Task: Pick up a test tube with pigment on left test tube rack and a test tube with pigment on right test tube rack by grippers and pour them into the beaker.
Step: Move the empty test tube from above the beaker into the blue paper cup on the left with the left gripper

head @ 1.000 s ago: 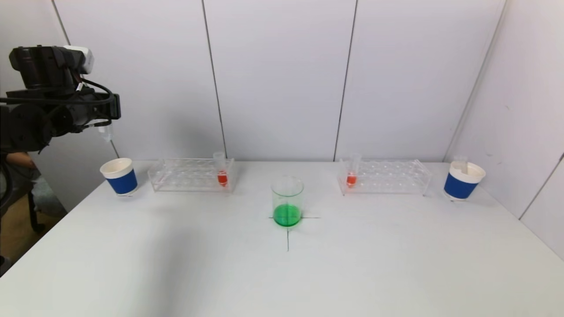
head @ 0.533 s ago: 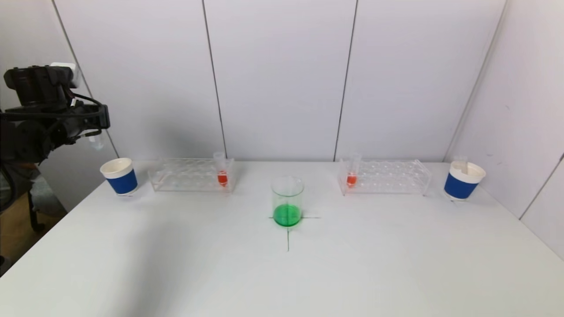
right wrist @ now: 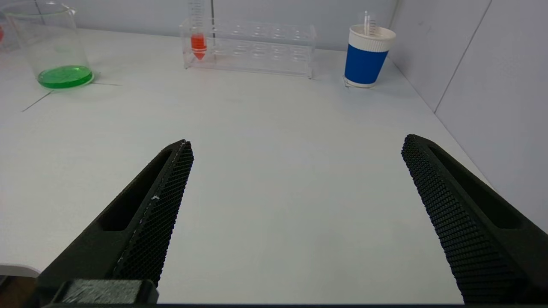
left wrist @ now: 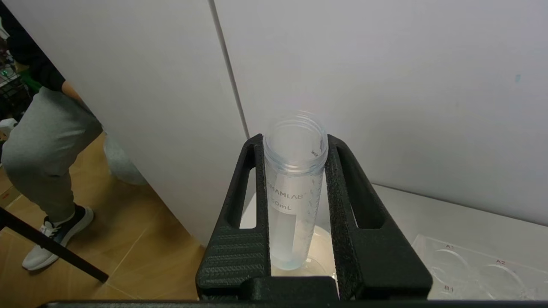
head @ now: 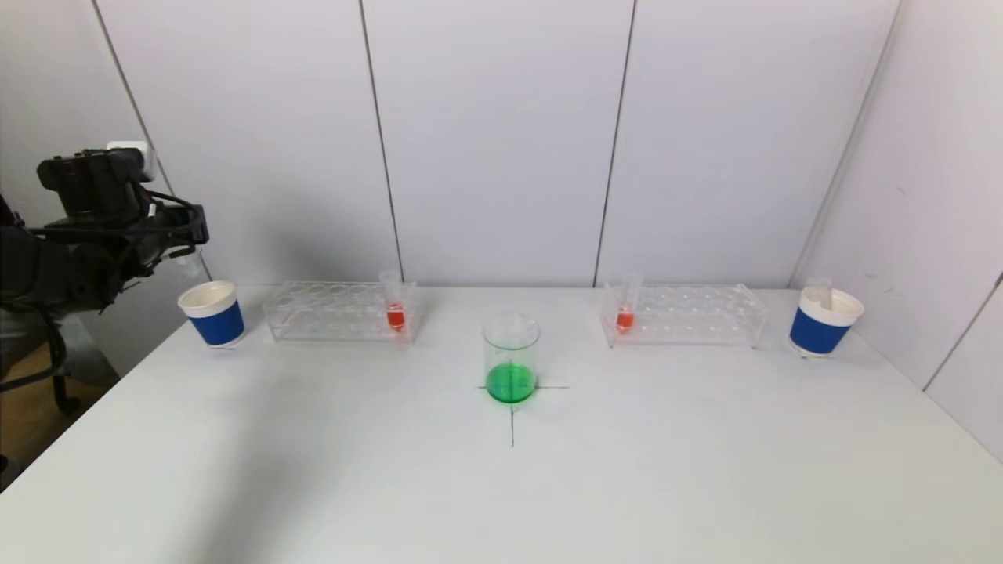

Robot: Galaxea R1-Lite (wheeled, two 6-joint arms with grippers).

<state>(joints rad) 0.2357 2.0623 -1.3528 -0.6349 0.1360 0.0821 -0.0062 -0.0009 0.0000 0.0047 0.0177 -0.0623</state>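
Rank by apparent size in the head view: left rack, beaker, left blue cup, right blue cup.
Largest to smallest, as they look in the head view:
1. left rack
2. beaker
3. left blue cup and right blue cup: look alike, no ranking between them.

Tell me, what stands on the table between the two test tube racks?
Only the beaker with green liquid stands between the left rack and right rack, shown in the head view.

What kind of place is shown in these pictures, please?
Probably a mock chemistry bench in a robot test room: a glass beaker of green liquid on a white table, clear tube racks holding red-filled test tubes, plain wall panels behind.
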